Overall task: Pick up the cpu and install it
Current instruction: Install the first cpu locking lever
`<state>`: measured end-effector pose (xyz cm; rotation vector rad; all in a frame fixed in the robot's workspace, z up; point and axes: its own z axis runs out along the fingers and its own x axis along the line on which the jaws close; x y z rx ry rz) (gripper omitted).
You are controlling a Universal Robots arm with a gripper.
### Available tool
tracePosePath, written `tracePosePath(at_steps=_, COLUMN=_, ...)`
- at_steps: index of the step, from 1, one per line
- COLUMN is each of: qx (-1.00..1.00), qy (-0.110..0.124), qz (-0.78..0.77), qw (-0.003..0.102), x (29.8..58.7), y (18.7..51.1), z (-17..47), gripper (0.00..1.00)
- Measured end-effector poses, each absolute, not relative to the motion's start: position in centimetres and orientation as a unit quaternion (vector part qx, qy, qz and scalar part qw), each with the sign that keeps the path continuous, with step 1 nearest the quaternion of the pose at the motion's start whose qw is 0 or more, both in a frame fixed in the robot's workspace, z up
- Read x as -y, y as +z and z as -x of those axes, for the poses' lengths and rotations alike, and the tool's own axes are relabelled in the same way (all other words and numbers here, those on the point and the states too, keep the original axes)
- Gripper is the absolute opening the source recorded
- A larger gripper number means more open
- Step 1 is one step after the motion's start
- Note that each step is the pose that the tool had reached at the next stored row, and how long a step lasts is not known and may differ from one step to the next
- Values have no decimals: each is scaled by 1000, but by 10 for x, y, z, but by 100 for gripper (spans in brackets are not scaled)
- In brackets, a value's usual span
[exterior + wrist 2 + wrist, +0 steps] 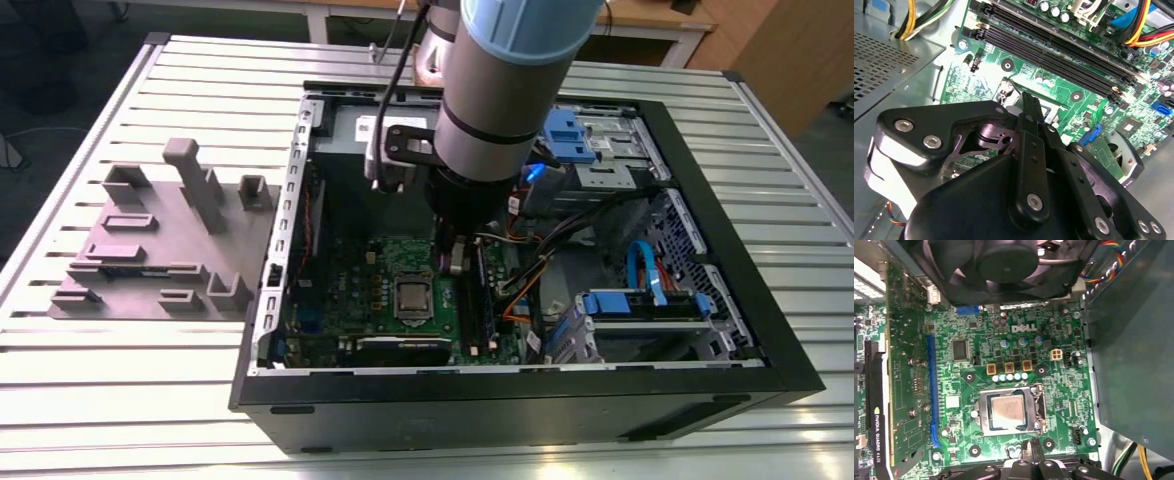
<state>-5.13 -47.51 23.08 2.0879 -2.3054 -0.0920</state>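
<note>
- Reaching steeply down into the open computer case [747, 330], the arm [501, 90] stands almost upright over the motherboard [360, 270], its grey-and-blue wrist section above and the dark pincer [457, 262] hanging at the bottom
- The pincer's tip hovers close above the board, just beside the long dark memory slots [474, 300], which run alongside it in the exterior view
- In the second wrist view the pincer's [1030, 107] black linkage narrows to a single thin dark tip with no gap showing, so the fingers look clenched together, and nothing is visible held between them
- The cpu [1007, 412] lies flat in its socket on the motherboard [1064, 390], framed by the silver hinged socket frame [1041, 410]; in the first wrist view the pincer's tip [1032, 447] sits just beside the frame's edge, apart from the chip and not touching it
- In the exterior view the cpu [412, 297] is slightly to the exterior view's left of the pincer, near it
- A black fan [1006, 262] sits beyond the socket from the pincer
- Well apart from the pincer, outside the case, a grey fixture block [160, 245] rests on the slatted table [120, 400]
</note>
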Motion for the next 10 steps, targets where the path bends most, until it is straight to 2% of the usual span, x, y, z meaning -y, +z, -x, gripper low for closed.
tracePosePath(at_steps=10, qx=738, qy=-29, qz=-674, qw=15, x=482, y=229, z=52, gripper=11)
